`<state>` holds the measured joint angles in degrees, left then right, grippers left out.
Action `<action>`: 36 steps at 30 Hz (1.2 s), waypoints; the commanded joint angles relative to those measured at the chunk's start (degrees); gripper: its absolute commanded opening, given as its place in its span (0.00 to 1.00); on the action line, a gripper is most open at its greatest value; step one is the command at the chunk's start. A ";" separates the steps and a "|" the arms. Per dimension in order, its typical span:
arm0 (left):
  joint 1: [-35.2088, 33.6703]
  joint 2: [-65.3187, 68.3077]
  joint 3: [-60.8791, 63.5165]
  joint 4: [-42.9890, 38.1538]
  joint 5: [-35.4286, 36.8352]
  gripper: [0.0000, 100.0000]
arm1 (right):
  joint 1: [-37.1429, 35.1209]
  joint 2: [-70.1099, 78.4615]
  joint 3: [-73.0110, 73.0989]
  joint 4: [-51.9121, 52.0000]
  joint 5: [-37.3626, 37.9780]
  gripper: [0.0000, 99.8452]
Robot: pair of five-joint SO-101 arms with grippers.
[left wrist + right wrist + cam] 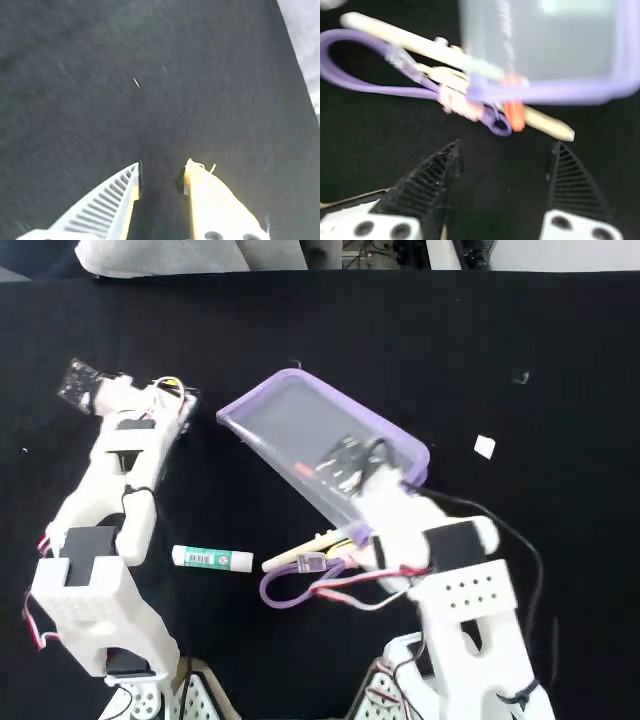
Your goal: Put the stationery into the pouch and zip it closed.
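A purple-edged translucent pouch (310, 430) lies tilted at the table's middle. Its purple strap (285, 592) loops out toward the front. My right gripper (347, 466) hangs over the pouch's near end. In the right wrist view that gripper (502, 150) is open, with the pouch's edge (545, 90) and strap (355, 80) just beyond its black fingertips. A cream pen (405, 40) and a pencil with an orange band (540, 122) lie at the pouch's mouth. A glue stick (212, 558) lies on the cloth left of the strap. My left gripper (161, 172) is open above bare black cloth, far left of the pouch (172, 392).
A small white piece (484, 447) lies on the black tablecloth (520, 340) right of the pouch. Both arm bases stand at the front edge. The cloth's far edge runs along the back.
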<state>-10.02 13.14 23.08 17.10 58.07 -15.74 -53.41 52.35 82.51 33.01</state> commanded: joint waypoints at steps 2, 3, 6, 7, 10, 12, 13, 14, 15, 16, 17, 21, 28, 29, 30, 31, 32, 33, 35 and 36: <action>-4.97 -0.62 -3.47 -0.70 -0.35 0.16 | -12.66 0.13 -1.89 -0.44 0.79 0.27; -6.55 -0.53 -3.82 -0.70 -0.35 0.16 | -15.21 0.31 -1.80 -1.05 0.70 0.27; -11.03 -0.53 -4.18 -0.97 -0.26 0.16 | -21.45 0.66 -1.19 -2.99 0.70 0.27; -12.26 -0.53 -4.70 -0.97 -0.26 0.16 | -23.47 0.66 -0.75 -3.34 0.70 0.27; -15.52 -0.53 -5.58 -0.97 -0.26 0.16 | -29.45 0.66 0.84 -3.34 0.70 0.27; -16.84 -0.53 -5.76 -0.97 -0.18 0.16 | -32.88 0.66 2.33 -4.13 0.70 0.27; -17.27 -0.53 -5.76 -0.97 -0.18 0.16 | -34.11 0.66 3.21 -4.92 0.70 0.27; -17.71 -0.44 -5.76 -0.97 -0.18 0.16 | -34.81 0.75 4.26 -6.07 0.62 0.27; -18.15 -0.44 -5.67 -0.97 0.09 0.16 | -35.16 1.19 5.14 -7.38 -0.09 0.27; -18.51 -0.18 -5.49 -0.97 1.14 0.16 | -35.34 2.07 5.93 -9.05 -1.23 0.27; -18.86 0.44 -5.67 -0.97 2.90 0.16 | -35.43 3.38 6.55 -10.64 -1.93 0.27; -20.53 5.01 -8.57 -0.62 8.88 0.16 | -35.60 10.77 6.99 -14.33 -2.55 0.27; -20.97 12.13 -17.98 6.24 8.79 0.16 | -46.15 16.75 5.49 -15.30 -4.92 0.27; -21.05 12.75 -19.38 7.91 8.88 0.16 | -45.98 17.01 5.76 -15.65 -5.01 0.27; -21.05 13.54 -20.70 9.32 8.88 0.16 | -45.98 17.36 6.11 -16.09 -5.01 0.27; -21.05 14.42 -21.85 10.37 8.88 0.16 | -45.98 17.80 6.11 -16.09 -5.19 0.27; -21.05 15.30 -22.99 11.34 8.88 0.16 | -46.07 18.33 6.11 -16.09 -5.27 0.27; -21.05 16.09 -23.78 11.69 8.97 0.16 | -46.24 19.03 6.11 -16.26 -5.27 0.27; -21.14 17.49 -25.10 12.04 8.97 0.16 | -46.07 20.97 6.11 -17.58 -5.27 0.27; -21.14 17.85 -25.36 12.04 8.97 0.16 | -45.89 22.37 6.11 -18.64 -4.92 0.27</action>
<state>-30.51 30.64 1.45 28.62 66.86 -61.45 -33.27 59.82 66.15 28.35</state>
